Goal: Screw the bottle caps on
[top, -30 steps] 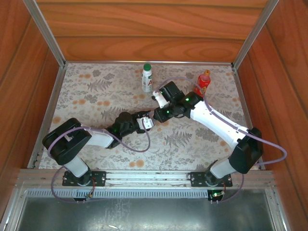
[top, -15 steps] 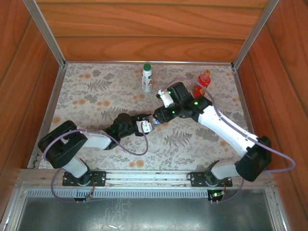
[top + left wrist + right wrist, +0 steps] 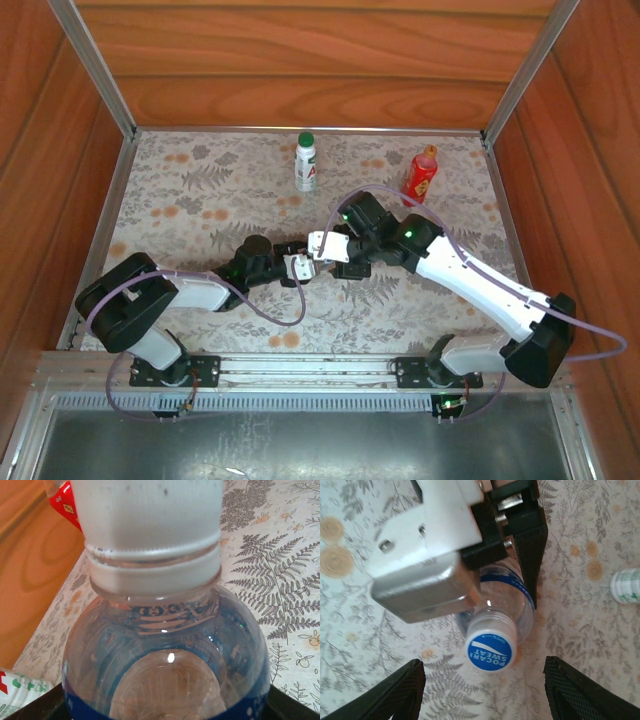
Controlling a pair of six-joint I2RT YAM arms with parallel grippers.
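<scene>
The blue cap (image 3: 491, 652) sits on the neck of the clear bottle (image 3: 165, 645), blue printed top facing up and white ribbed skirt down over the thread. How tight it is cannot be told. The clear bottle stands upright near the middle of the flowered table (image 3: 180, 200).

The left gripper (image 3: 300, 264) clamps the clear bottle by its body, one jaw on each side at the blue label, below the shoulder. The right gripper (image 3: 323, 250) hangs just above the clear bottle with its jaws spread wide. In the right wrist view its fingers (image 3: 400, 690) stand on either side of the cap, well clear of it and touching nothing.

The white bottle (image 3: 306, 165) stands upright beyond the clear bottle, toward the far wall, with a green cap (image 3: 306, 139) on top. The red bottle (image 3: 420, 176) stands beyond the clear bottle and to its right, with an orange cap (image 3: 430, 151) on it. Both are well apart from the clear bottle and from each other.
</scene>
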